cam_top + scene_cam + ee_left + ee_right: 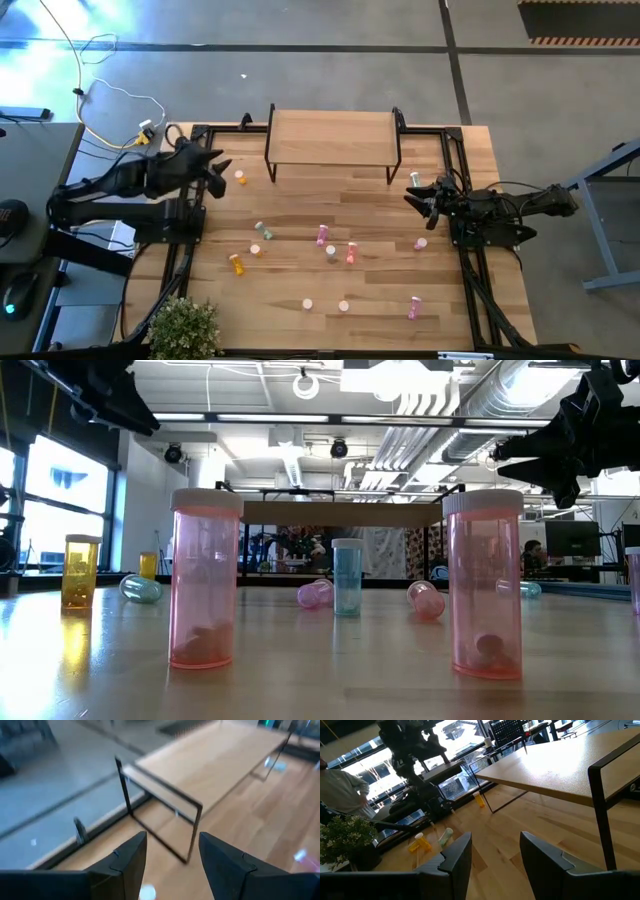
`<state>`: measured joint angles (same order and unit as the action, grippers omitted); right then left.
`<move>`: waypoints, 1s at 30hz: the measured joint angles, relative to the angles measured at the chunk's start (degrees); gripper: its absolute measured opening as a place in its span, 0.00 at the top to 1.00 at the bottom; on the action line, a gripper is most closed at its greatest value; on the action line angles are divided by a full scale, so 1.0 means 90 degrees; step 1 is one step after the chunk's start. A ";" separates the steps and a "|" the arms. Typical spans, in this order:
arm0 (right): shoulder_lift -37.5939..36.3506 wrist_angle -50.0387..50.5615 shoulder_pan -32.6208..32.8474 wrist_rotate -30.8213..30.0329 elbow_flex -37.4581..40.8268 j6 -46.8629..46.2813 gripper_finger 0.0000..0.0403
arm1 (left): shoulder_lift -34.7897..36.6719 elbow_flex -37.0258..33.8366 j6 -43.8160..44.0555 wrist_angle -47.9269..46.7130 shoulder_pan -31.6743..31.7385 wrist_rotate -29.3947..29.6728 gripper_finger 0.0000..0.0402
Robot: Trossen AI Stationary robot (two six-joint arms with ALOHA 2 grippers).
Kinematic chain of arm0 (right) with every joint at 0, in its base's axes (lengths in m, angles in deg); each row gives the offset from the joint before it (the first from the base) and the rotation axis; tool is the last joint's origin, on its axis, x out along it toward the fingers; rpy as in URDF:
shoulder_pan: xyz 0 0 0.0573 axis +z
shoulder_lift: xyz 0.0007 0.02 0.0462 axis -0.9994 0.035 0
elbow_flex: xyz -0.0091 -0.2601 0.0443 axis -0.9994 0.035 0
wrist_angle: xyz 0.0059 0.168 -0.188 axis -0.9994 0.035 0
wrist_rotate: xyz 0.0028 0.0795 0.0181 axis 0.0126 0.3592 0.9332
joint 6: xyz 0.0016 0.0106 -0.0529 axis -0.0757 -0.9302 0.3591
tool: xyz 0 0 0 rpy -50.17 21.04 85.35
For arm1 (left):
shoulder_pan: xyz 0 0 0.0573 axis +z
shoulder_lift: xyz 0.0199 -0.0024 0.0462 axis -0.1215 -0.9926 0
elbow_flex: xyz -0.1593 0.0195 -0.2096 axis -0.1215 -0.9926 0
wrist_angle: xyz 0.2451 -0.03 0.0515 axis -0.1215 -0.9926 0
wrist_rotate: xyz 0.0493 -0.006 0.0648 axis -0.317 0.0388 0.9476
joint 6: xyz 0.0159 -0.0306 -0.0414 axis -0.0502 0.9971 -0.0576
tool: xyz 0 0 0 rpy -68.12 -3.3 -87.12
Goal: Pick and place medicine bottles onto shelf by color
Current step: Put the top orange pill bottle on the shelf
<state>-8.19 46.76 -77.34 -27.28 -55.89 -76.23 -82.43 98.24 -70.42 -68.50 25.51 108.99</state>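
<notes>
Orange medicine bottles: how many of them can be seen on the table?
3. One orange bottle stands near the left front leg of the shelf. The other two orange bottles are farther forward, on the left part of the table. Others may be hidden.

My rig: two matte black jointed arms, left arm (120, 185), right arm (500, 208). Each ends in two broad, wedge-shaped dark fingers (127, 862), angular, smooth-faced. No markings I can see.

Grey concrete floor (560, 110), ceiling ducts (440, 400)
</notes>
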 joint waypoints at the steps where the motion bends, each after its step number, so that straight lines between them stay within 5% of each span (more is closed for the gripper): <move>1: 0.0000 0.0000 0.0000 0.0001 -0.0001 0.0000 0.61 | -0.0155 0.0158 0.0054 -0.0202 0.0153 -0.0222 0.58; 6: 0.0000 0.0001 0.0001 -0.0001 -0.0001 0.0000 0.61 | -0.0731 0.0563 0.0033 -0.0836 0.0975 -0.1302 0.55; 16: 0.0000 0.0001 0.0001 -0.0001 0.0000 0.0000 0.61 | -0.1366 0.0486 -0.2035 -0.0943 0.2100 -0.2731 0.53; 30: 0.0000 0.0002 0.0000 -0.0001 0.0001 0.0000 0.61 | -0.3128 0.0484 -0.3476 -0.1133 0.2745 -0.3313 0.53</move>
<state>-8.19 46.78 -77.34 -27.29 -55.88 -76.23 -110.58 102.59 -101.71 -78.69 50.22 79.17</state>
